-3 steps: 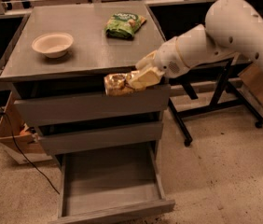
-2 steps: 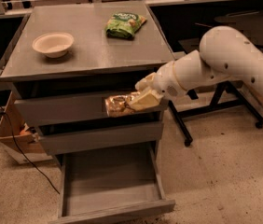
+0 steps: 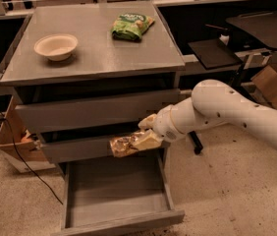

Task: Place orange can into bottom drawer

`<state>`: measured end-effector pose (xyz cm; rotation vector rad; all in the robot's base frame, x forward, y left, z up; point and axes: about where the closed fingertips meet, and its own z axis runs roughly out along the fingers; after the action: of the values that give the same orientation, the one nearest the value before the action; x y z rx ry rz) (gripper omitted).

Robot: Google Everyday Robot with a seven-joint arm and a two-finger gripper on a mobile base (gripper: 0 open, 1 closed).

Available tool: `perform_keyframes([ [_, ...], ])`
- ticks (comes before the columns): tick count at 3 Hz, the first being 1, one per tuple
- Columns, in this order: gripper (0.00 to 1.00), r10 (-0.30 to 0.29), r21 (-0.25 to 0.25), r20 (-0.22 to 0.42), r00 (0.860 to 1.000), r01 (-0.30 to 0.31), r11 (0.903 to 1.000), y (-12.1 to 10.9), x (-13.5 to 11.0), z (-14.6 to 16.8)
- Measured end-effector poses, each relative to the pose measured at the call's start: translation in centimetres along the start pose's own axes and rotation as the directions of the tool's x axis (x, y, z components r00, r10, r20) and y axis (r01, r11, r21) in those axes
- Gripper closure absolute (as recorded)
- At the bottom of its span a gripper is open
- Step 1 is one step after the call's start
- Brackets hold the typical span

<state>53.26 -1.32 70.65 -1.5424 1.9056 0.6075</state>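
The orange can (image 3: 121,146), shiny golden-orange and brown, lies sideways in my gripper (image 3: 139,140), which is shut on it. The gripper holds the can in front of the middle drawer front, just above the back of the open bottom drawer (image 3: 114,208). The bottom drawer is pulled out, a wide shallow grey tray with nothing in it. My white arm (image 3: 227,112) reaches in from the right.
A grey cabinet top (image 3: 92,53) bears a beige bowl (image 3: 56,45) at left and a green snack bag (image 3: 131,25) at the back. Two upper grey drawers (image 3: 94,113) are shut. A cardboard box (image 3: 11,144) and a cable lie at left; black stands at right.
The gripper has moved down with the orange can, from the level of the top drawer front to just above the open bottom drawer. The arm has lowered with it.
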Motion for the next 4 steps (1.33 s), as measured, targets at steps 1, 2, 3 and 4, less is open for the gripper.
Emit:
perform_keyframes([
  [1,1.00,0.000,0.000,0.000,1.000,0.000,1.0000,0.0,0.0,0.0],
  [2,1.00,0.003,0.014,0.011,1.000,-0.004,0.9999,-0.3,1.4,2.9],
  [3,1.00,0.014,0.039,-0.006,1.000,-0.014,0.9991,-1.5,5.6,10.6],
  [4,1.00,0.022,0.060,-0.039,0.999,-0.020,0.9980,-2.4,8.8,15.3],
])
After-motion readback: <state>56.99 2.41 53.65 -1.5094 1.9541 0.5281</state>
